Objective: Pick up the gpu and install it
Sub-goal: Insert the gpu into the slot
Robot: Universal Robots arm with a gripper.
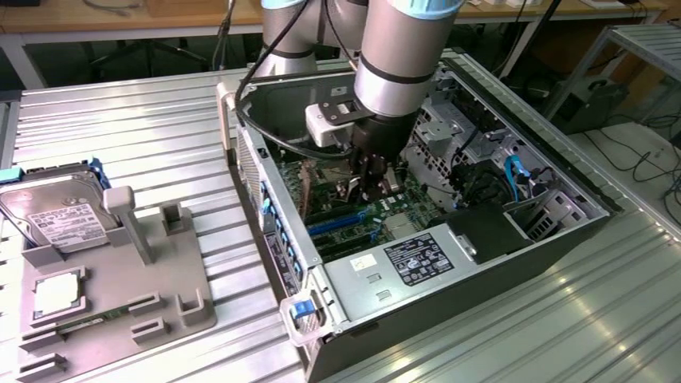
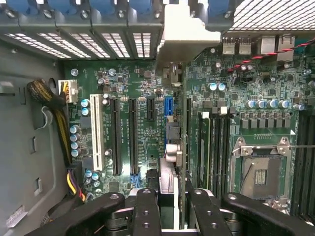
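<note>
The gpu [image 2: 170, 142] is being held edge-on by the gripper [image 2: 167, 204], clamped between closed fingers, inside the open computer case [image 1: 553, 171] above the motherboard [image 2: 128, 98] slots; pickup done, seating judged unfinished.

I have the gripper [image 1: 368, 185] down inside the open computer case [image 1: 319, 335], with the gpu [image 2: 173, 147] edge-on between its fingers [image 2: 145, 211]. Room is tight: the case's slotted rear wall [image 2: 98, 29] is close ahead, a bundle of cables [image 2: 54, 105] crowds one flank, and memory sticks [image 2: 204, 147] and the CPU socket [image 2: 260, 169] lie on the other. On the desk [image 1: 127, 120], the far left corner is open.
</note>
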